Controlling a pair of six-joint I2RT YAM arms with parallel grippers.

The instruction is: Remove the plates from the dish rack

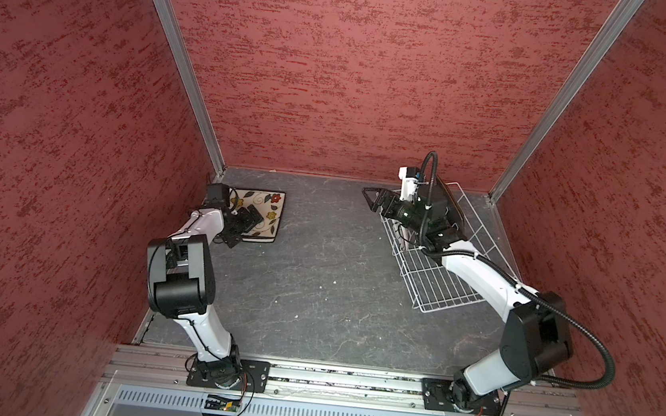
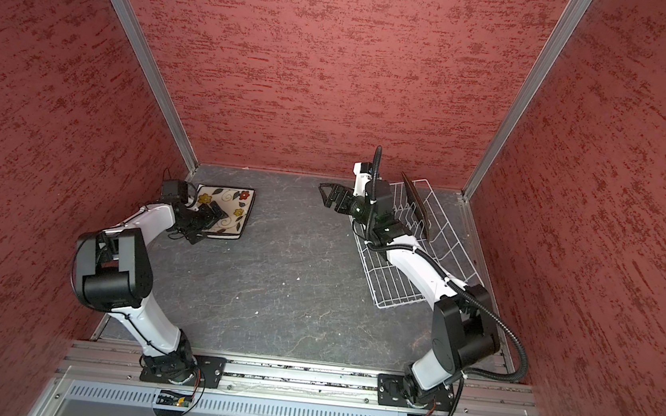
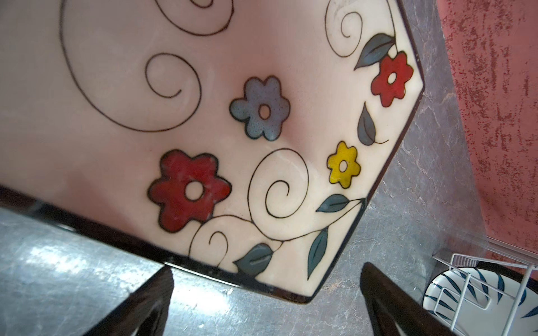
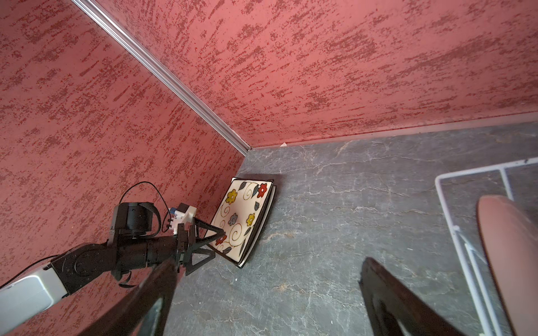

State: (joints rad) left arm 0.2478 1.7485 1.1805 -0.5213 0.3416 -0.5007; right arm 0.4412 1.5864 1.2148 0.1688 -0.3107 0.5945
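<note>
**Two plates seen in the dish rack, both grippers empty**

Left in the dish rack (image 1: 440, 286): a black plate (image 2: 415, 208) standing on edge near the far end, and a round plate (image 3: 454, 279) with dark streaks, seen only through the wires in the left wrist view. Already out: a floral plate (image 1: 267, 205), lying flat and face up in the far left corner of the desk (image 1: 315, 290). More plate edges under it in the right wrist view, but not possible to count them.

Judged step: between two plates, with the put-down on the pile done and no new pick begun. Left gripper (image 1: 248, 218) just above the near part of the floral plate, jaws apart, holding nothing. Right gripper (image 1: 373, 199) in the air beside the far left corner of the rack, jaws wide apart too, empty, pointing toward the middle of the desk and away from the rack.

For the next move, probably: turn the right gripper toward the rack, come down on the top edge of one standing plate with one finger on each face, close, then lift straight up until clear of the prongs. Some risk of catching the wires or the other plate by tilting too early.

Long axis of the rack: from the near right of the desk toward the back wall, a little slanted. Black plate very thin from above, so close to upright, with its top edge roughly along the same direction. Floral plate square, so no long axis, sides about parallel to the walls.
</note>
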